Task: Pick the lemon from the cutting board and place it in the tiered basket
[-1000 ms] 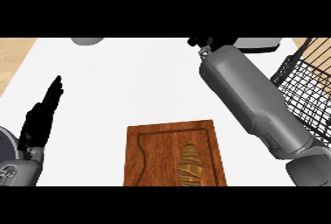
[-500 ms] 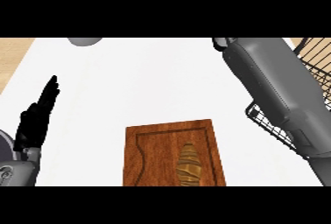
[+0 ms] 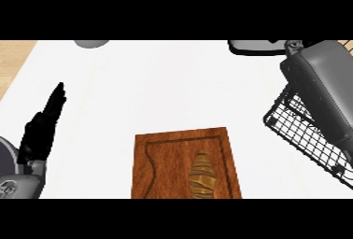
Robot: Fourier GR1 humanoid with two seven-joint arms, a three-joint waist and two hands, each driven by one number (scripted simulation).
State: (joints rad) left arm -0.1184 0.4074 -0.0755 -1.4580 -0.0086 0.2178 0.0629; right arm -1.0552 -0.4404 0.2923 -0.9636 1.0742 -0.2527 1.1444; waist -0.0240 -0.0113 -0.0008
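From the head view I see the left hand resting at the left edge, its fingers straight and pointing up, holding nothing. My right forearm crosses over the black wire tiered basket at the right side, but the right hand itself is outside the view, so I cannot tell how its fingers are. The wooden cutting board lies on the white counter, with a brown croissant on it. I cannot see the lemon anywhere.
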